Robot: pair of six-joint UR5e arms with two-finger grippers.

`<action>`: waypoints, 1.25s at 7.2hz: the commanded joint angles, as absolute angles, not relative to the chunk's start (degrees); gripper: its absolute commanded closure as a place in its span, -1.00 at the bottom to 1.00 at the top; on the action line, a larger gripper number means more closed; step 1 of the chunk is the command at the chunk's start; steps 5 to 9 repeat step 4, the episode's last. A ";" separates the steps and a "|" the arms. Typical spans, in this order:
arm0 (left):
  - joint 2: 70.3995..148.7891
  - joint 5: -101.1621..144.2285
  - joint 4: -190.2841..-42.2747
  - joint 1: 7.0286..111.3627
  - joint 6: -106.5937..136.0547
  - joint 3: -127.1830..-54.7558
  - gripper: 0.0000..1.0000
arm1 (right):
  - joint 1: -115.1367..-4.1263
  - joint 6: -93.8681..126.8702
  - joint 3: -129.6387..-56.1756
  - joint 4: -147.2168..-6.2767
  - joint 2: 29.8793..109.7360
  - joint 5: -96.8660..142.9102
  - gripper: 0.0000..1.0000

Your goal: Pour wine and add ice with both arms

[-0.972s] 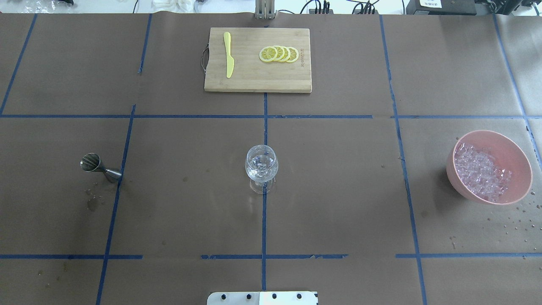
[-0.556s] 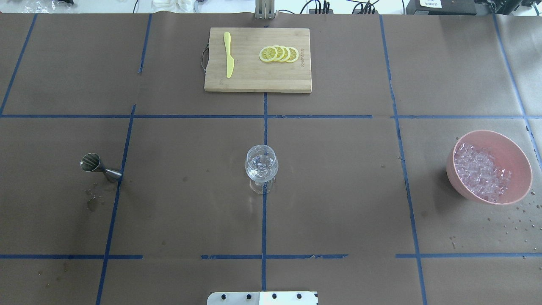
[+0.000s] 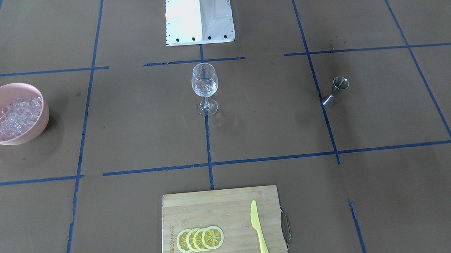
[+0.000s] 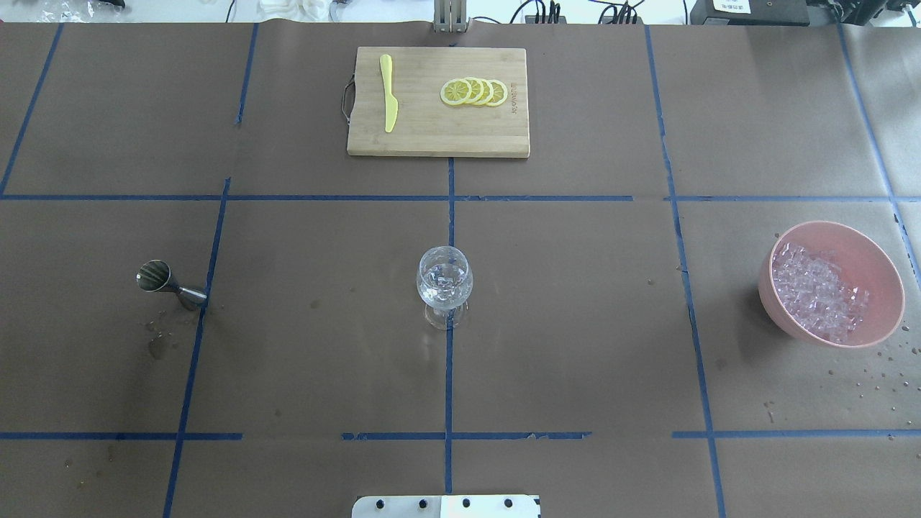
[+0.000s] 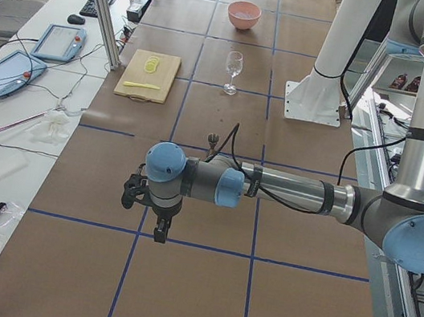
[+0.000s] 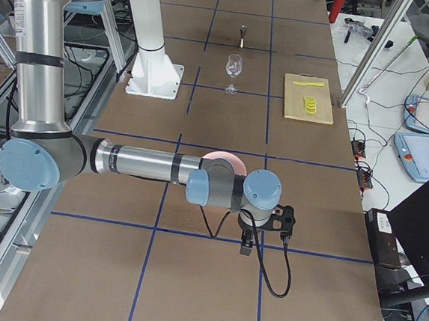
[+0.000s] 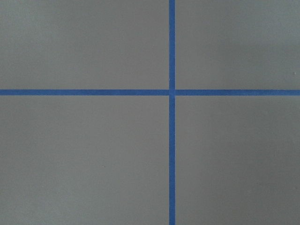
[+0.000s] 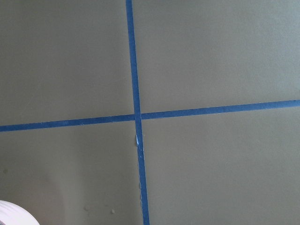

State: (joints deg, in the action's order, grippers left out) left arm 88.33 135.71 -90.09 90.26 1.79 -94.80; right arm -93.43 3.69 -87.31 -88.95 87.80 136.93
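A clear wine glass (image 4: 445, 284) stands upright at the table's middle, with clear cubes in its bowl; it also shows in the front view (image 3: 205, 84). The ice (image 4: 817, 291) is heaped in a pink bowl (image 4: 881, 266) at the right. A steel jigger (image 4: 169, 283) stands at the left. My left gripper (image 5: 157, 231) shows only in the left side view, high over bare table, far from the glass. My right gripper (image 6: 246, 247) shows only in the right side view, beyond the bowl (image 6: 222, 157). I cannot tell whether either is open or shut.
A wooden cutting board (image 4: 437, 137) lies at the far middle with a yellow knife (image 4: 388, 93) and lemon slices (image 4: 475, 91). The white robot base (image 4: 446, 506) sits at the near edge. Water drops (image 4: 874, 374) lie by the bowl.
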 commanded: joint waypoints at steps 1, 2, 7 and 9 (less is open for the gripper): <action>88.33 135.70 -90.17 90.26 1.76 -94.92 -1.00 | -93.43 3.69 -87.27 -88.95 87.80 136.93 -1.00; 88.33 135.70 -90.18 90.26 1.67 -94.83 -1.00 | -93.43 3.69 -87.28 -88.95 87.80 137.02 -1.00; 88.33 135.70 -90.18 90.26 1.50 -94.83 -1.00 | -93.43 3.69 -87.19 -88.95 87.71 137.02 -1.00; 88.33 135.70 -90.18 90.26 1.50 -94.83 -1.00 | -93.43 3.69 -87.19 -88.95 87.71 137.02 -1.00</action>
